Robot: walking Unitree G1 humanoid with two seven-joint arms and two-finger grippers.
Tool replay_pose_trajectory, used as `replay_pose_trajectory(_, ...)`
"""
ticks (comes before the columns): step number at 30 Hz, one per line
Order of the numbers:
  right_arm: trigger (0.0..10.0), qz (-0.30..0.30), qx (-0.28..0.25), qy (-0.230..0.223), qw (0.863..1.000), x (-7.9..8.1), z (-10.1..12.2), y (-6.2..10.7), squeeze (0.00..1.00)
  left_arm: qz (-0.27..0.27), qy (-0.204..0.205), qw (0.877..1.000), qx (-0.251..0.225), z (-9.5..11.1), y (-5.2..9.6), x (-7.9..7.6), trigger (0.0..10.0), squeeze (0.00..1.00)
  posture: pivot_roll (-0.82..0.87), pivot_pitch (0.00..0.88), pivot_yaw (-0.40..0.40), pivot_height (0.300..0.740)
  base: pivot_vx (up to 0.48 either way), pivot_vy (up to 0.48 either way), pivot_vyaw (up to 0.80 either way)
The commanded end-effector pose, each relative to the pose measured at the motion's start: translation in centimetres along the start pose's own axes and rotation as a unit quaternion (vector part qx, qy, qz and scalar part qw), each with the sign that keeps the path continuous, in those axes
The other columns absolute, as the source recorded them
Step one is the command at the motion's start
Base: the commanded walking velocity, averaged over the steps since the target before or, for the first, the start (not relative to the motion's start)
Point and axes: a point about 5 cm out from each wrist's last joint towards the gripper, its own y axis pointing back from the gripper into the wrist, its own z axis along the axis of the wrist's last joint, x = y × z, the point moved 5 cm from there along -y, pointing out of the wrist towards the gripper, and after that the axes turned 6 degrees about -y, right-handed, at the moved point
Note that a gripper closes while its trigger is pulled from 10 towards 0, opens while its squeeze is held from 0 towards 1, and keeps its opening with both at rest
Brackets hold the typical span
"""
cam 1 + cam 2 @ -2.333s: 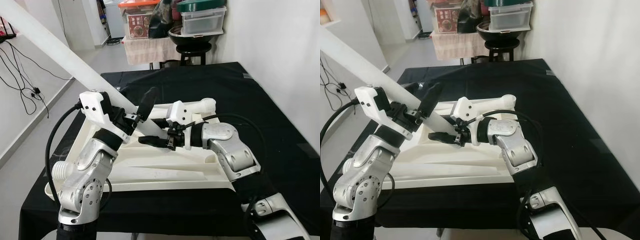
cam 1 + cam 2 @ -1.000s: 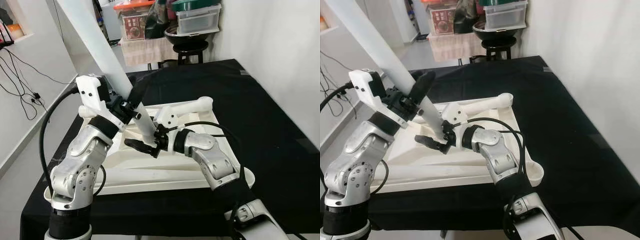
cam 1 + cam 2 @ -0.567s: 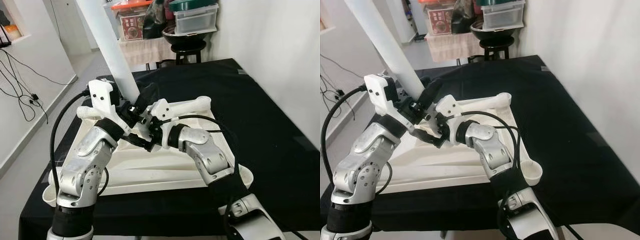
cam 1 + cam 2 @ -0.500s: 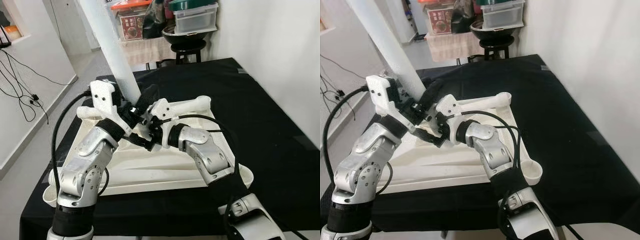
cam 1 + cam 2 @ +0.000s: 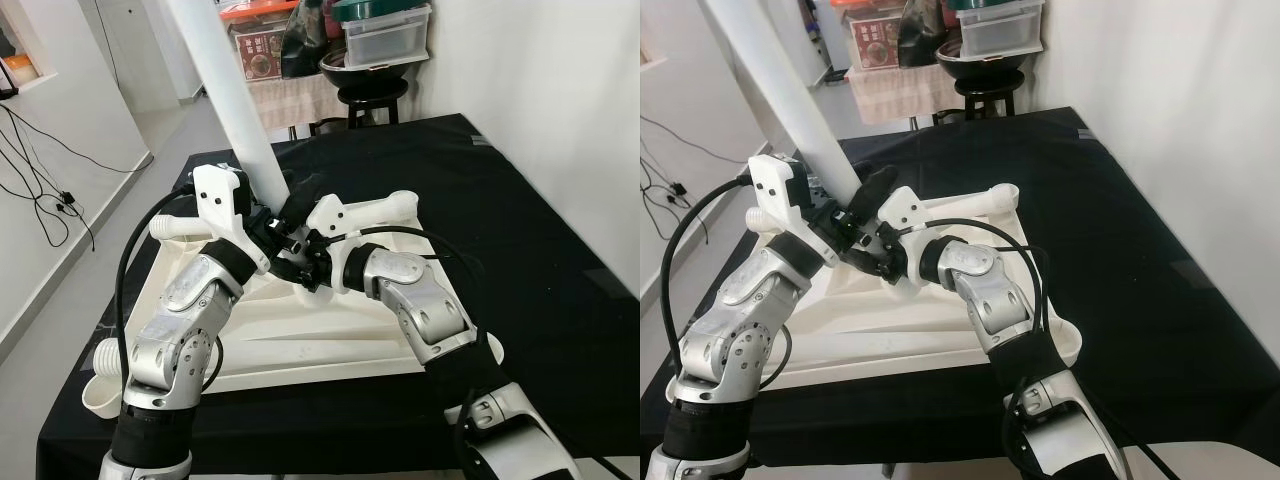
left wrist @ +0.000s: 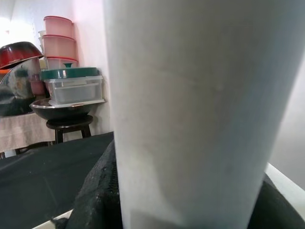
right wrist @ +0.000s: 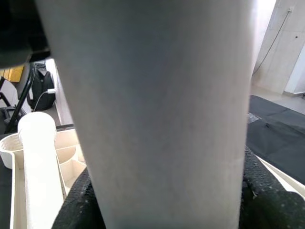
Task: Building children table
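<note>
A long white table leg (image 5: 232,95) rises steeply up and to the left from the upturned white tabletop (image 5: 300,340) on the black cloth. My left gripper (image 5: 287,213) is shut on the leg's lower part, and its black fingers (image 6: 97,191) flank the leg (image 6: 190,109) in the left wrist view. My right gripper (image 5: 303,272) meets the same leg just below, and black pads (image 7: 76,205) press both sides of the leg (image 7: 157,109). The leg's foot shows just below the two grippers.
A short white tube (image 5: 380,207) lies at the tabletop's far corner, and round sockets (image 5: 100,395) stand at the near-left corner. A stool with a black bowl and plastic boxes (image 5: 385,40) stands behind the table. A white wall (image 5: 560,120) is close on the right, open floor on the left.
The leg has swung from a low lean to the left up to a steep, nearly upright stand. My right gripper has closed around the leg's lower end.
</note>
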Motion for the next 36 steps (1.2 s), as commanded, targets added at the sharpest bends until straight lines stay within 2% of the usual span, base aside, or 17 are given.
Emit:
replay_pose_trajectory(1, 0.0, 0.019, 0.008, 0.008, 1.0, 1.2, 0.4, -1.2, 0.0, -0.042, 0.006, 0.999, -0.014, 0.4, -0.8, -2.0, 0.0, 0.0, -0.06, 0.0, 0.103, 0.74, 0.0, 0.0, 0.0)
replay_pose_trajectory(9, 0.0, 0.005, 0.023, -0.001, 1.0, 0.8, -0.4, -1.1, 0.0, -0.051, 0.011, 0.998, -0.031, 1.0, -0.9, -2.4, 0.0, 0.0, -0.07, 0.0, 0.104, 0.74, 0.0, 0.0, 0.0)
replay_pose_trajectory(11, 0.0, 0.001, 0.024, -0.002, 1.0, 0.6, -0.4, -1.0, 0.0, -0.051, 0.017, 0.998, -0.038, 1.2, -0.9, -2.5, 0.0, 0.05, -0.07, 0.0, 0.104, 0.74, 0.0, 0.0, 0.0)
replay_pose_trajectory(12, 0.0, -0.003, 0.024, -0.004, 1.0, 0.5, -0.5, -1.0, 0.0, -0.047, 0.022, 0.998, -0.044, 1.4, -0.9, -2.4, 3.5, 1.0, -0.07, 0.0, 0.104, 0.74, 0.0, 0.0, 0.0)
replay_pose_trajectory(13, 0.0, -0.014, 0.024, -0.009, 1.0, 0.2, -0.5, -1.0, 0.0, -0.048, 0.021, 0.998, -0.047, 1.5, -0.7, -2.2, 10.0, 1.0, -0.07, 0.0, 0.107, 0.74, 0.0, 0.0, 0.0)
replay_pose_trajectory(17, 0.0, -0.032, 0.021, -0.017, 0.999, -0.5, -0.6, -0.8, 0.0, -0.028, 0.017, 0.998, -0.053, 2.0, -0.4, -1.2, 10.0, 1.0, -0.07, 0.0, 0.108, 0.74, 0.0, 0.0, 0.0)
replay_pose_trajectory(20, 0.0, -0.068, 0.012, -0.034, 0.997, -1.9, -0.4, -0.4, 0.0, -0.004, 0.007, 0.998, -0.064, 3.0, 0.2, 0.6, 10.0, 1.0, -0.07, 0.0, 0.109, 0.74, 0.0, 0.0, 0.0)
replay_pose_trajectory(22, 0.0, -0.129, -0.006, -0.068, 0.989, -4.4, -0.1, 0.4, 0.0, 0.033, -0.009, 0.996, -0.084, 5.0, 1.2, 3.2, 10.0, 1.0, -0.07, 0.0, 0.108, 0.74, 0.0, 0.0, 0.0)
replay_pose_trajectory(25, 0.0, -0.16, -0.018, -0.084, 0.983, -5.6, 0.2, 0.9, 0.0, 0.053, -0.015, 0.994, -0.096, 6.1, 1.7, 4.5, 10.0, 1.0, -0.07, 0.0, 0.107, 0.74, 0.0, 0.0, 0.0)
replay_pose_trajectory(27, 0.0, -0.219, -0.045, -0.122, 0.967, -8.0, 0.6, 2.3, 0.0, 0.107, -0.024, 0.986, -0.126, 8.3, 3.2, 7.2, 10.0, 1.0, -0.06, 0.0, 0.102, 0.74, 0.0, 0.0, 0.0)
replay_pose_trajectory(28, 0.0, -0.219, -0.045, -0.122, 0.967, -8.0, 0.6, 2.3, 0.0, 0.107, -0.024, 0.986, -0.126, 8.3, 3.2, 7.2, 10.0, 1.0, -0.06, 0.0, 0.102, 0.74, 0.0, 0.0, 0.0)
replay_pose_trajectory(30, 0.0, -0.247, -0.07, -0.161, 0.953, -9.3, 0.8, 3.2, 0.0, 0.157, -0.02, 0.978, -0.137, 8.8, 4.5, 9.2, 10.0, 1.0, -0.06, 0.0, 0.094, 0.74, 0.0, 0.0, 0.0)
replay_pose_trajectory(32, 0.0, -0.247, -0.07, -0.161, 0.953, -9.3, 0.8, 3.2, 0.0, 0.157, -0.02, 0.978, -0.137, 8.8, 4.5, 9.2, 10.0, 1.0, -0.06, 0.0, 0.094, 0.74, 0.0, 0.0, 0.0)
replay_pose_trajectory(33, 0.0, -0.252, -0.079, -0.172, 0.949, -9.5, 0.8, 3.5, 0.0, 0.185, -0.021, 0.974, -0.126, 8.1, 5.0, 9.8, 10.0, 1.0, -0.07, 0.003, 0.09, 0.74, 0.0, 0.0, 0.0)
replay_pose_trajectory(34, 0.9, -0.252, -0.091, -0.179, 0.947, -9.5, 1.1, 3.6, 0.0, 0.224, -0.019, 0.97, -0.098, 6.3, 5.4, 10.4, 10.0, 1.0, -0.07, 0.008, 0.088, 0.74, 0.0, 0.0, 0.0)
replay_pose_trajectory(35, 0.9, -0.252, -0.091, -0.179, 0.947, -9.5, 1.1, 3.6, 0.0, 0.224, -0.019, 0.97, -0.098, 6.3, 5.4, 10.4, 10.0, 1.0, -0.07, 0.008, 0.088, 0.74, 0.0, 0.0, 0.0)
replay_pose_trajectory(36, 10.0, -0.251, -0.104, -0.175, 0.946, -9.4, 1.6, 3.7, 0.0, 0.277, -0.038, 0.96, -0.036, 3.2, 6.1, 11.0, 10.0, 0.43, -0.07, 0.012, 0.091, 0.74, 0.0, 0.0, 0.0)
